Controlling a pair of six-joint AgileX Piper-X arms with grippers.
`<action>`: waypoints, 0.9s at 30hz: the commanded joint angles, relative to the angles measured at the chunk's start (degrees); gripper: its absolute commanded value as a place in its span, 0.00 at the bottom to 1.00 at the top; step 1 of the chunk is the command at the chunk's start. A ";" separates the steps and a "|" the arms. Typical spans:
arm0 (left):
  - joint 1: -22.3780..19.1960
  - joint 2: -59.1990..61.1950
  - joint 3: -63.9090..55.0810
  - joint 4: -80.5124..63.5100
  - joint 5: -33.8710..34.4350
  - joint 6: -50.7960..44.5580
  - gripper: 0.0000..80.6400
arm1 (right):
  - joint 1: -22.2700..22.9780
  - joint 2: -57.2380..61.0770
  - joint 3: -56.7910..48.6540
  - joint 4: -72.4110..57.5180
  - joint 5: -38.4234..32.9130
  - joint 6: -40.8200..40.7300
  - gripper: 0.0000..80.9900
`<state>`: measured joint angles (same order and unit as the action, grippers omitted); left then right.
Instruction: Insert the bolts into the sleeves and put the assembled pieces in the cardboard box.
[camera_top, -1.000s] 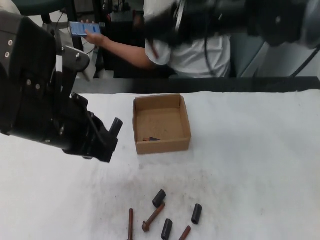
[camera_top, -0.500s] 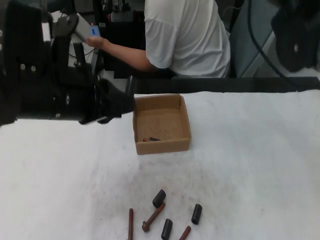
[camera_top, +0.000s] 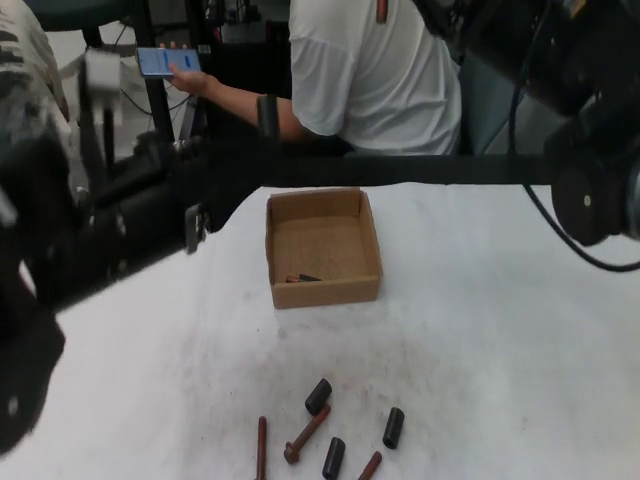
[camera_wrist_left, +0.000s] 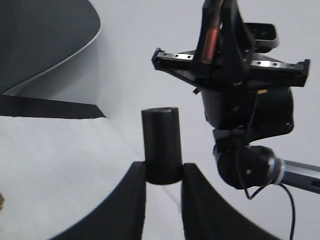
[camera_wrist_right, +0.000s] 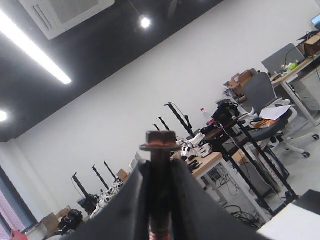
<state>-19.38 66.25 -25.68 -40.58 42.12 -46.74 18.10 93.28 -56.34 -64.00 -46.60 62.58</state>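
Observation:
My left gripper (camera_wrist_left: 162, 172) is shut on a black sleeve (camera_wrist_left: 161, 142) that stands up out of its fingers, raised above the bench. In the high view that sleeve (camera_top: 267, 115) hangs left of and behind the cardboard box (camera_top: 322, 290). My right gripper (camera_wrist_right: 159, 170) is shut on a rusty bolt (camera_wrist_right: 160, 150), head outward, held high. The left wrist view shows the same bolt (camera_wrist_left: 212, 37) in that gripper beyond the sleeve. An assembled piece (camera_top: 300, 278) lies in the box. Loose sleeves (camera_top: 318, 396) and bolts (camera_top: 305, 435) lie near the bench's front edge.
The white bench cover (camera_top: 500, 330) stretches bare to the right of the box. A person in a white shirt (camera_top: 375, 70) sits behind the bench's far edge, apart from the task's things. The left arm's dark body (camera_top: 90, 230) covers the left side of the high view.
The left arm has risen from low over the bench and swung back and right, carrying the sleeve upward. The right arm has shifted at the top right.

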 joint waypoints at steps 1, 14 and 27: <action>0.11 -0.77 1.81 -3.33 0.43 -1.76 0.00 | 1.67 -0.62 0.90 0.10 -1.03 -0.01 0.01; 0.11 -0.77 3.18 -3.33 4.02 -0.83 0.00 | 12.10 -0.50 1.46 8.33 0.32 -8.60 0.01; -0.24 -0.77 3.08 -8.91 7.06 -2.99 0.00 | 11.96 -0.50 0.60 11.99 1.51 -12.61 0.01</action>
<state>-19.38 66.25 -22.46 -43.69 47.42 -47.88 30.14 93.28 -55.03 -53.98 -46.22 52.63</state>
